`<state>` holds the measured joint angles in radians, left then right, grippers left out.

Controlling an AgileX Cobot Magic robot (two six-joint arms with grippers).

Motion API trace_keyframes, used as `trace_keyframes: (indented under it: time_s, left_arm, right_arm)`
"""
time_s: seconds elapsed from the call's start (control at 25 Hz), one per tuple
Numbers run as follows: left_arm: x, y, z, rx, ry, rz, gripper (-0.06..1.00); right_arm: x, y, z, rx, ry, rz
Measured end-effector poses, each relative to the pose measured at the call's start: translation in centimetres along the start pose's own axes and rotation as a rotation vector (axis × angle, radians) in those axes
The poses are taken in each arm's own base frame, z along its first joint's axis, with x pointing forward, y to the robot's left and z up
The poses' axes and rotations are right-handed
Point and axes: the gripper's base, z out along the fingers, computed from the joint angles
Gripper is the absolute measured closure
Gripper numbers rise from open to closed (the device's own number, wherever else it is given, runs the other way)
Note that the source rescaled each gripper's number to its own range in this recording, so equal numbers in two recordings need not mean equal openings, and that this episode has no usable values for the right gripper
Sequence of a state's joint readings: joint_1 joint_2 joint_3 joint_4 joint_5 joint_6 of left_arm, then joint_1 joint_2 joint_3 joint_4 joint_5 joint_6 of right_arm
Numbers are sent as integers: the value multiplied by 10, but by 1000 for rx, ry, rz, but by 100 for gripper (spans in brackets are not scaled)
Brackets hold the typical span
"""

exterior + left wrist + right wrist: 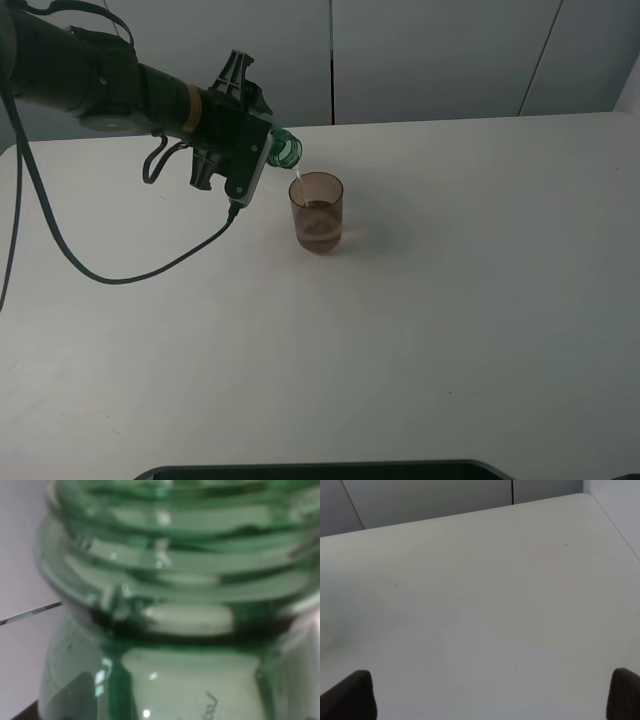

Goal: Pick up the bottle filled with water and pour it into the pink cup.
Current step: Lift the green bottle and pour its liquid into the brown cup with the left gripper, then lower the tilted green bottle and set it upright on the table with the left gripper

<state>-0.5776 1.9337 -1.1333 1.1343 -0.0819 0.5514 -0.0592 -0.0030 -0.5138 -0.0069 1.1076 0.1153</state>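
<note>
A white table (450, 330) is filling most of the exterior high view, its matte top spreading from the middle out toward 3, 6 and 9 o'clock. Its far edge is running along at 12 o'clock, and a rounded corner (585, 496) is showing in the right wrist view. Behind it, at 12 o'clock, pale grey wall panels (430, 55) are standing, with 1 dark vertical seam (331, 60) and 1 fainter slanted seam (541, 55) dividing them. Soft, diffuse light is falling on the tabletop. A few tiny dark specks (516, 669) are dotting the surface. At 6 o'clock a dark strip (320, 468) is edging in, too cropped to identify.
</note>
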Motion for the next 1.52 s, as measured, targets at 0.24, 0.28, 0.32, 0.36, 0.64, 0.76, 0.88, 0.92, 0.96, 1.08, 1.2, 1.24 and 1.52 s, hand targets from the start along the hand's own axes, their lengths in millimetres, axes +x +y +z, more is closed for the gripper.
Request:
trace_keyframes:
  time_s: [0.24,0.28,0.32,0.36,0.64,0.76,0.88,0.92,0.96,1.08,1.2,1.24,1.52]
  left_arm:
    - [0,8,-6,-30,-6,2,94]
    - [-1,8,-7,-34,-11,-1,94]
    - [-1,9,-7,-37,-15,-3,94]
    - [-2,9,-7,-42,-20,-6,94]
    - [-8,16,-8,-111,-95,-144,94]
    - [-9,20,-9,-142,-114,-242,94]
    - [-8,23,-9,-176,-126,-354,94]
    - [-8,25,-10,-191,-130,-396,94]
    - [-7,27,-11,-208,-133,-448,94]
    - [-4,40,-23,-286,-142,-638,94]
    - [1,57,-41,-389,-157,-838,94]
    - [3,62,-48,-419,-161,-899,94]
    - [21,78,-92,-631,-200,-1232,94]
  right_arm:
    - [0,0,0,0,0,0]
    - [0,0,0,0,0,0]
    - [0,0,0,0,0,0]
    - [0,0,0,0,0,0]
    - [0,0,0,0,0,0]
    - [0,0,0,0,0,0]
    - [0,0,0,0,0,2]
    - [0,0,0,0,0,2]
    - [0,0,0,0,0,2]
    - [0,0,0,0,0,2]
    - [0,0,0,0,0,2]
    - [0,0,0,0,0,2]
    - [0,0,0,0,0,2]
